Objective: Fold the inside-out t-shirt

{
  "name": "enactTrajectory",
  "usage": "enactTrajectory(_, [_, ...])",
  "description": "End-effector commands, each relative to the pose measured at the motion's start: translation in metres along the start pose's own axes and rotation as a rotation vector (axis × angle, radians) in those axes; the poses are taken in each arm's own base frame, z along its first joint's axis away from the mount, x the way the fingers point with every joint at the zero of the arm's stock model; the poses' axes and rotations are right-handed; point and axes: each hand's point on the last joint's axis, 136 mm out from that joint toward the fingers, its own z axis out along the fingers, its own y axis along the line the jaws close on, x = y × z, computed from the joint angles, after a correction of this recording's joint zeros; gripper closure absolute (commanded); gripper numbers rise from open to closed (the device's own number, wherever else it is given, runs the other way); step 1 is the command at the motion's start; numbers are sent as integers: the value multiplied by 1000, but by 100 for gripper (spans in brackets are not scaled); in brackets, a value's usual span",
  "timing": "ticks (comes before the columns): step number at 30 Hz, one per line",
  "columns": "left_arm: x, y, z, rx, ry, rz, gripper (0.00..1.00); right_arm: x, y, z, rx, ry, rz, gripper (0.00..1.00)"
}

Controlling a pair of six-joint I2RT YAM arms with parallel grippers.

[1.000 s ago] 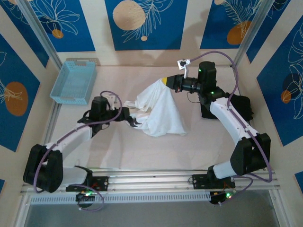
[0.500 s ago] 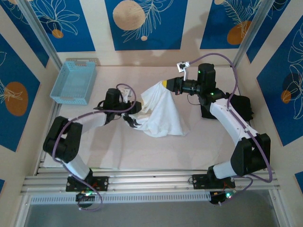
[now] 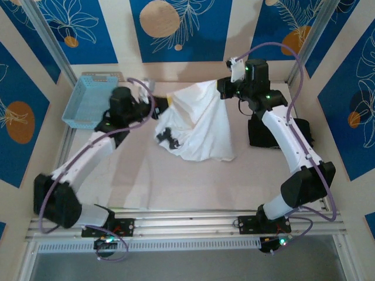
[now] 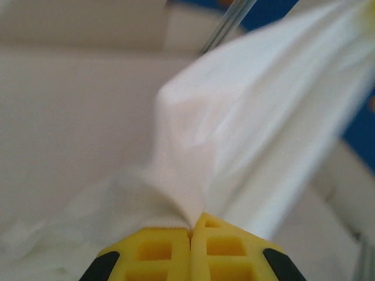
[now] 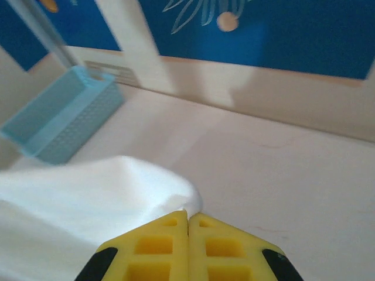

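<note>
With both arms raised over the far half of the pale table (image 3: 193,181), I have the plain white, thin cotton t-shirt (image 3: 202,126) strung between them. My left claw (image 3: 159,106) sits a little left of the table's middle, well to the right of the light-blue plastic mesh basket (image 3: 91,99), and it is clamped on one upper edge of the shirt. On the left wrist camera its yellow pads (image 4: 158,252) are pressed flat together, with a pinch of white cloth caught at the seam between them and the rest of the fabric fanning up and away, blurred.

My right claw (image 3: 221,88) is near the middle of the far edge, gripping the opposite upper edge. On the right wrist camera its yellow pads (image 5: 222,240) meet with no gap, a rounded fold of cloth held at their tips, and bare table beyond.

From above, the shirt hangs as a slack sheet from the two grips. Its lower part is bunched on the table around the centre, and a small dark patch (image 3: 167,137) shows on the cloth's left side. A black folded garment (image 3: 275,133) lies by the right edge, apart from the shirt, under my right arm.
</note>
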Motion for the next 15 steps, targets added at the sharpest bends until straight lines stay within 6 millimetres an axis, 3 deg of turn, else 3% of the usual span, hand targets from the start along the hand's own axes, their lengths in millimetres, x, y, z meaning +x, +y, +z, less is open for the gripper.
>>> enactTrajectory(1, [-51,-43,-28,54,-89,38,100,-27,-13,-22,127,-51,-117,100])
enactTrajectory(5, [-74,-49,-38,3,-119,105,100,-57,5,-53,79,-156,-170,100])
enactTrajectory(8, [-70,-43,-36,-16,-108,104,100,-60,12,-65,37,-180,-187,100])
enactTrajectory(11, [-47,-33,-32,-14,-69,71,100,-41,4,-54,32,-141,-156,100])
enactTrajectory(15, [-4,-17,-31,-22,10,17,100,2,-17,-14,64,-3,-63,99])
